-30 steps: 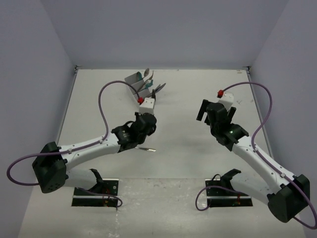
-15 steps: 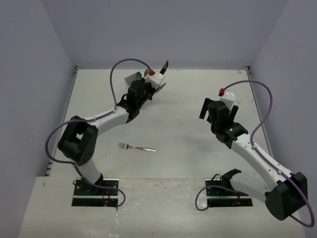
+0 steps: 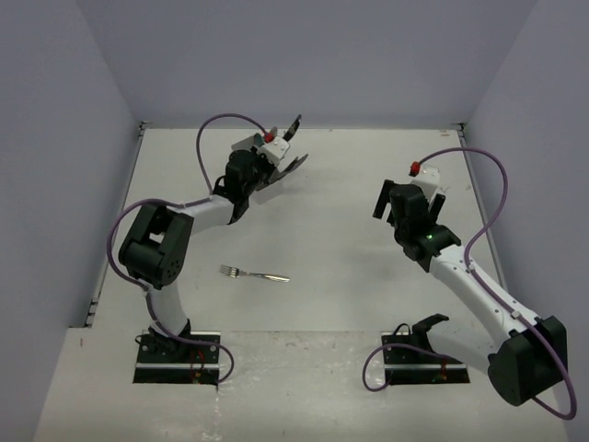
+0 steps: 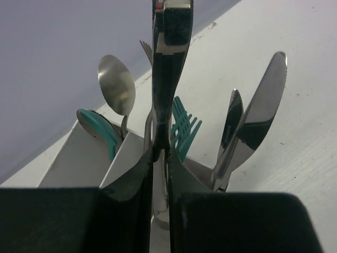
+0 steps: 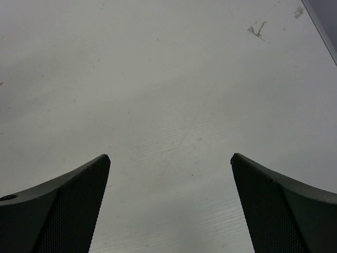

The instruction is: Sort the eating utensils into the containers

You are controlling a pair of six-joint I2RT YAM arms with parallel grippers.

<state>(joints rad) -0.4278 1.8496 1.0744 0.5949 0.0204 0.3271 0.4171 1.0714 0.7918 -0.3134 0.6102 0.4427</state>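
Left gripper point(image 4: 160, 156) is clamped tight on a shiny metal utensil point(image 4: 171, 79), pinched at one end with the rest standing up past the fingers; can't tell which kind. It's right over the organiser point(image 4: 79, 158), which sits by the far edge of the table point(image 3: 350, 267), left of centre. Standing in the organiser: metal spoon point(image 4: 116, 84) and teal spoon point(image 4: 97, 126) toward its left end in the wrist view, teal fork point(image 4: 184, 129) just behind the held piece, two knives point(image 4: 258, 113) leaning out at the right end. One fork point(image 3: 255, 273) lies flat on the table, left of centre toward the near edge, well apart from the organiser. Right gripper point(image 5: 169, 158) hangs over bare table on the right side, jaws wide apart, holding nothing. My read: this is the drop-off step and the job is nearly done, since that fork looks like the only loose one. Handling: the metal ones are stiff, light and slick, so they can pivot or slip in a pinch. Take them mid-handle across the thin side, not at the tines or bowl. A flat fork gives little to get under, so the fingers should come straight down astride the handle. Risk on release: knocking the leaning knives or tipping the light plastic organiser.
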